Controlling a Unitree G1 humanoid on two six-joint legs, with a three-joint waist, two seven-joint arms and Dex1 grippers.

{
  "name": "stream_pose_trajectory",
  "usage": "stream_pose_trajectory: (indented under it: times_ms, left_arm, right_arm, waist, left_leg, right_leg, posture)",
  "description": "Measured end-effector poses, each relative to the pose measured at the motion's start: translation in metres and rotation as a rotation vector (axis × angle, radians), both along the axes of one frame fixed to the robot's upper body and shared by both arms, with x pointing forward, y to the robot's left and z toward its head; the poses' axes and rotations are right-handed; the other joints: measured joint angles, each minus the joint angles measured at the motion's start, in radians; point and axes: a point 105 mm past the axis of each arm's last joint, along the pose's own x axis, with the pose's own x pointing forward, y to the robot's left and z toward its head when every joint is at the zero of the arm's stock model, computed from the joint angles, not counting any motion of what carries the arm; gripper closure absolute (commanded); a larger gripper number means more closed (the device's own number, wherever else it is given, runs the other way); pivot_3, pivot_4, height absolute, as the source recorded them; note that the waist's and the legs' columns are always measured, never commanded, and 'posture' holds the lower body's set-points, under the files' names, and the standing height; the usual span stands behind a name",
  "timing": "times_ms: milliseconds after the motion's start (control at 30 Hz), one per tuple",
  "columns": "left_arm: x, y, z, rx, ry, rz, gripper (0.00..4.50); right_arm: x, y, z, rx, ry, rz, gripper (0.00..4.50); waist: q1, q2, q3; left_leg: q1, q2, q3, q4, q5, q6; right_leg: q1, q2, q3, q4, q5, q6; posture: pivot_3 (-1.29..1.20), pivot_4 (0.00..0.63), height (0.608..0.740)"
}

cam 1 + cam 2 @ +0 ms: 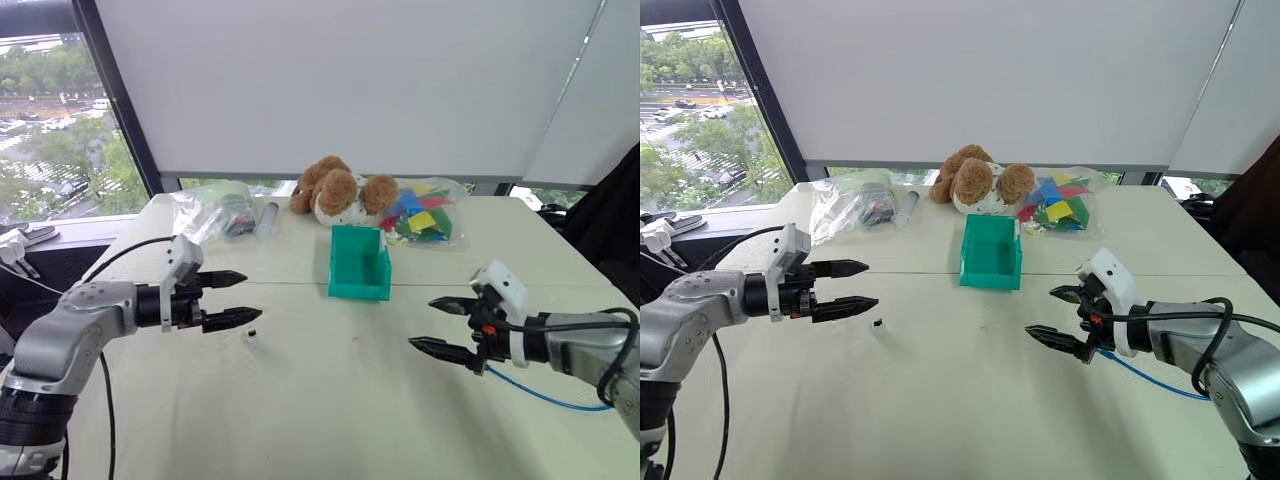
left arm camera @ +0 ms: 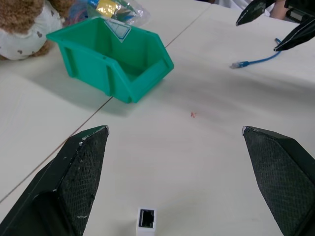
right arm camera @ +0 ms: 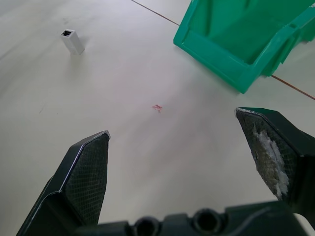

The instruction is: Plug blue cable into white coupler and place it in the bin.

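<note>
Left eye view: both grippers, left [image 1: 238, 298] and right [image 1: 441, 326], hover empty, fingers spread. White coupler [image 1: 254, 334] stands on bench [image 1: 330, 400] near left gripper. Blue cable [image 1: 545, 397] lies right, bin [image 1: 359, 263] far centre.

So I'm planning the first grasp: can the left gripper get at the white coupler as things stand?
Probably yes. The left gripper is open and empty, and the white coupler stands upright on bare table just ahead of its fingertips, with nothing between them.
</note>
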Motion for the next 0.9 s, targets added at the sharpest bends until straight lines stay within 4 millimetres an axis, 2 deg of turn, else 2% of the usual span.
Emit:
stream_pose_trajectory:
  times_ms: [133,433,700,900]
  left_arm:
    - [0.0,-0.004,-0.006,0.007,0.012,-0.017,0.0]
    - [0.004,-0.01,-0.002,-0.022,-0.004,-0.023,0.0]
    - [0.008,-0.015,-0.011,-0.017,0.016,-0.028,0.0]
    - [0.01,-0.017,-0.01,-0.004,-0.013,-0.032,0.0]
  right_arm:
    - [-0.001,0.0,0.002,0.002,-0.008,-0.01,0.04]
    - [-0.001,-0.004,-0.001,0.005,-0.006,-0.046,0.04]
    - [0.0,-0.006,-0.004,0.007,-0.004,-0.075,0.04]
    - [0.002,-0.007,-0.005,0.011,-0.011,-0.085,0.04]
  waist:
    - [0.0,0.0,0.0]
    - [0.001,0.0,0.0]
    - [0.0,0.0,0.0]
    - [0.0,0.0,0.0]
  left_leg:
    - [0.0,0.0,0.0,0.0,0.0,0.0]
    - [0.0,0.0,0.0,0.0,0.0,0.0]
    - [0.0,0.0,0.0,0.0,0.0,0.0]
    - [0.0,0.0,0.0,0.0,0.0,0.0]
  right_leg:
    - [0.0,0.0,0.0,0.0,0.0,0.0]
    - [0.0,0.0,0.0,0.0,0.0,0.001]
    - [0.0,0.001,0.0,0.0,0.001,0.002]
    - [0.0,0.001,0.0,0.0,0.001,0.002]
  posture:
    - [0.0,0.15,0.74]
    - [0.0,0.15,0.74]
    - [0.0,0.15,0.74]
    - [0.0,0.15,0.74]
